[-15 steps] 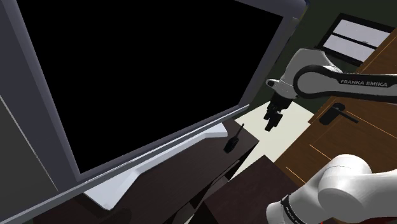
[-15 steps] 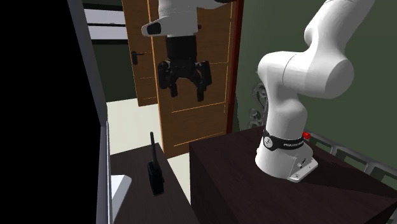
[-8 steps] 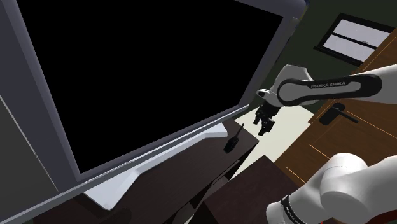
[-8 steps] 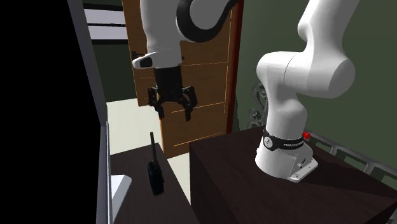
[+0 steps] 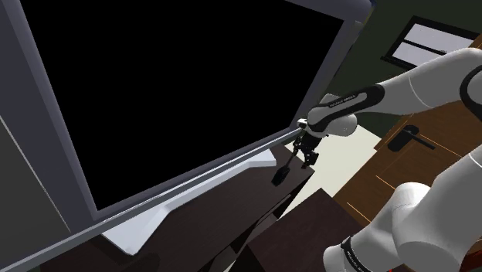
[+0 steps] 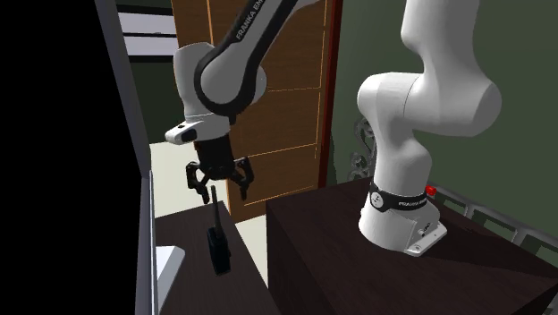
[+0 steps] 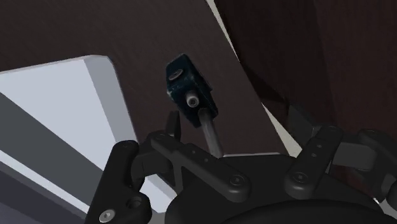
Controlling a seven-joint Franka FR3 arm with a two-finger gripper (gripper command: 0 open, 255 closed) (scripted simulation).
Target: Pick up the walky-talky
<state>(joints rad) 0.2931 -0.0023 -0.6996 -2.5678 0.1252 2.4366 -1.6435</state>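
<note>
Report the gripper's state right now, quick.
Gripper: open, fingers apart, holding nothing; it hangs just over the antenna of the upright walky-talky.

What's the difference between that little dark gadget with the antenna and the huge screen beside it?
Size: the walky-talky is small and slim, while the screen is huge and wide.
Shape: the walky-talky has a thin antenna sticking straight up, while the screen is a flat black panel in a grey frame.
Shared: both are dark and stand on the same dark cabinet top.
</note>
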